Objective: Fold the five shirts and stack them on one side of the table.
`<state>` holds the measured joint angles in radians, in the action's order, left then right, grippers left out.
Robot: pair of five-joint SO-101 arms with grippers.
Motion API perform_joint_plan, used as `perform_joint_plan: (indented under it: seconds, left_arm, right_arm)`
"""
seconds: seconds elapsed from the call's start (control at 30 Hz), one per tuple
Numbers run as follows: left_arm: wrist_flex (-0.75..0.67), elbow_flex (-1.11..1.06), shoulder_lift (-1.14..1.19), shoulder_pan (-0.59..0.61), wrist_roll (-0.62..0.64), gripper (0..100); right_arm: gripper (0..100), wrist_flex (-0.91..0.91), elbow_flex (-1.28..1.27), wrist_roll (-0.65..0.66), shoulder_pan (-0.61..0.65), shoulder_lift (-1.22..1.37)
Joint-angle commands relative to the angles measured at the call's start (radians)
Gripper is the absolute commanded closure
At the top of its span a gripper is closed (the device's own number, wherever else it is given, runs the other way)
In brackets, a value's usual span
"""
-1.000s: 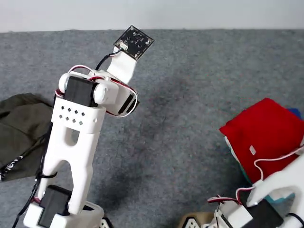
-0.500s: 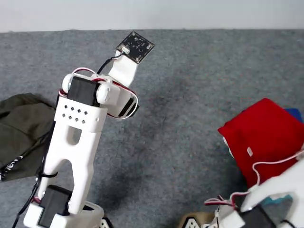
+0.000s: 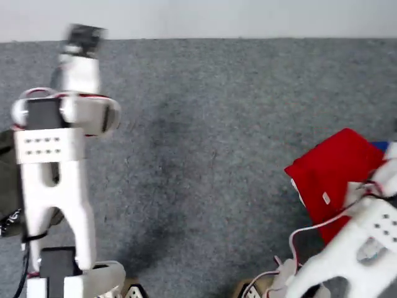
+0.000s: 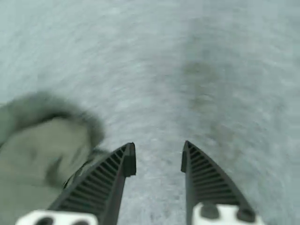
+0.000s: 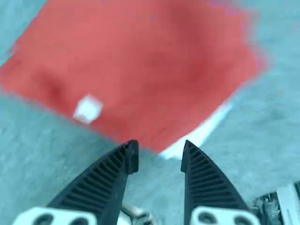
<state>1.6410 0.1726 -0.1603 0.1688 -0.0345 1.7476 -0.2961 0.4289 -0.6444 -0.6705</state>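
A folded red shirt (image 3: 332, 166) tops a stack at the table's right side, with a blue edge (image 3: 379, 147) showing beneath it. In the right wrist view the red shirt (image 5: 140, 61) carries a white label (image 5: 88, 108), and a white layer (image 5: 201, 136) peeks out under it. My right gripper (image 5: 158, 154) hangs open well above the stack's near edge. A crumpled olive shirt (image 3: 6, 186) lies at the far left, mostly hidden by the left arm (image 3: 49, 161). My left gripper (image 4: 158, 154) is open over bare carpet, beside the olive shirt (image 4: 42, 140).
Grey carpet (image 3: 217, 143) covers the table, with wide free room in the middle between the two arms. A pale wall (image 3: 248, 18) runs along the far edge. The right arm (image 3: 360, 242) crosses the lower right corner.
The left arm has swung from the middle to the far left, over the olive shirt. The right arm has risen farther over the red stack.
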Motion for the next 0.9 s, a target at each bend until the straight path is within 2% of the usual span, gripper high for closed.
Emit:
perform_joint_plan:
  seconds: [0.0,0.13,0.2,0.43,0.73,0.87]
  left_arm:
    - [-0.015,0.004,-0.034,0.209,0.077,83]
    - [-0.018,-0.038,0.011,0.474,0.135,83]
    - [-0.037,-0.085,0.081,0.554,0.130,83]
    - [-0.127,-0.151,0.419,0.649,0.006,83]
    - [-0.141,0.113,0.669,0.806,-0.092,83]
    - [-0.104,0.211,0.729,0.895,-0.164,83]
  right_arm:
    - [84.3,0.044,-0.084,0.014,0.116,-0.094]
    - [84.3,0.042,-0.196,0.114,0.217,-0.246]
    - [84.3,0.042,-0.239,0.117,0.242,-0.337]
    - [84.4,0.045,-0.368,0.120,0.240,-0.581]
    - [84.4,0.039,-0.387,0.123,0.185,-0.582]
    - [84.4,0.039,-0.387,0.123,0.130,-0.555]
